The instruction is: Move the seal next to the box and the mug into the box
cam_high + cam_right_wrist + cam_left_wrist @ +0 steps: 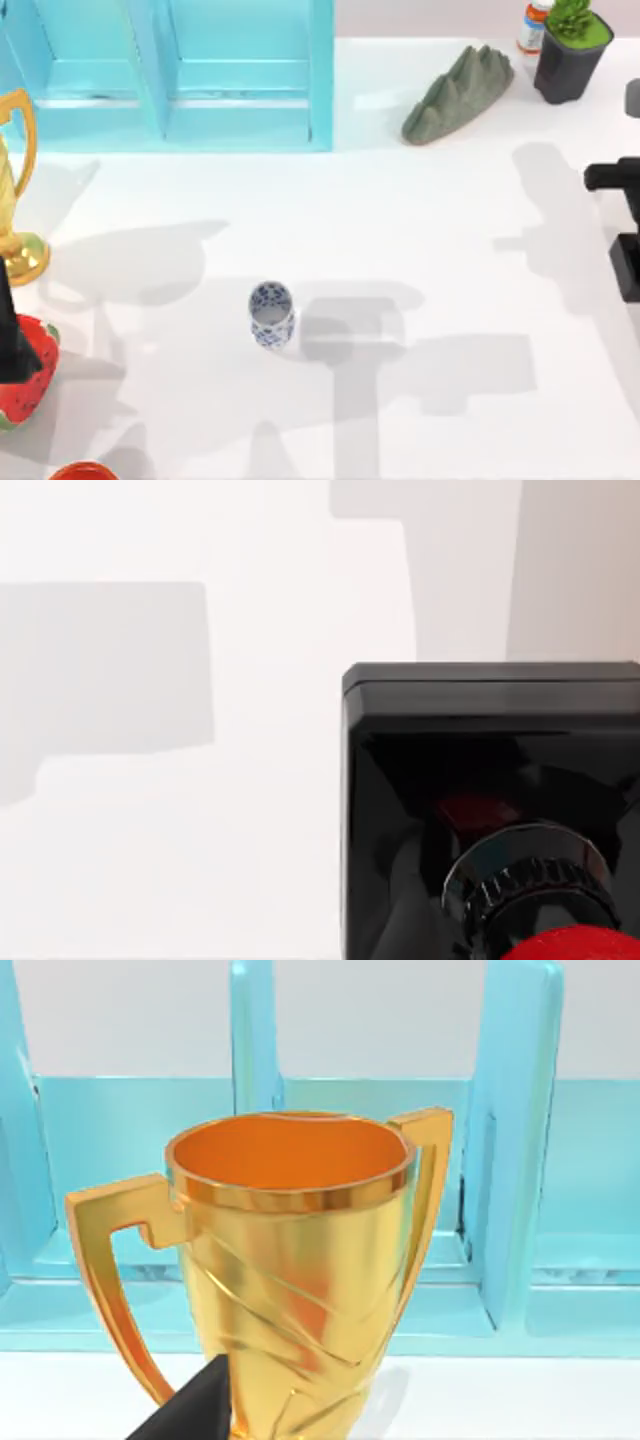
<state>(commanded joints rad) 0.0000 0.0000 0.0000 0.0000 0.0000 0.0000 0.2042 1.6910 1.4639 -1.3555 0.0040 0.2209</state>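
Carrying the seal (490, 810) over beside the box (180, 75) looks like the step in hand. In the right wrist view its black block and red knob sit very close to the camera, above bare table. The right gripper (612, 178) is at the far right edge of the table, well apart from the box at the back left.

To do this well, the arm should travel high and level so the block does not tip. It should pass behind the mug (271, 314), which stands upright near the middle of the table. It should set the seal flat on the open surface just outside the box wall, clear of the grey rock (458, 92).

The left arm (12, 335) sits parked at the left edge, its wrist camera facing a gold trophy (300, 1260) in front of the box.

Much is uncertain. The right arm is cut off by the frame edge, and I cannot tell whether the left gripper is spread or closed. The seal does look already held, not simply resting below the camera. Most of the knob is cropped.
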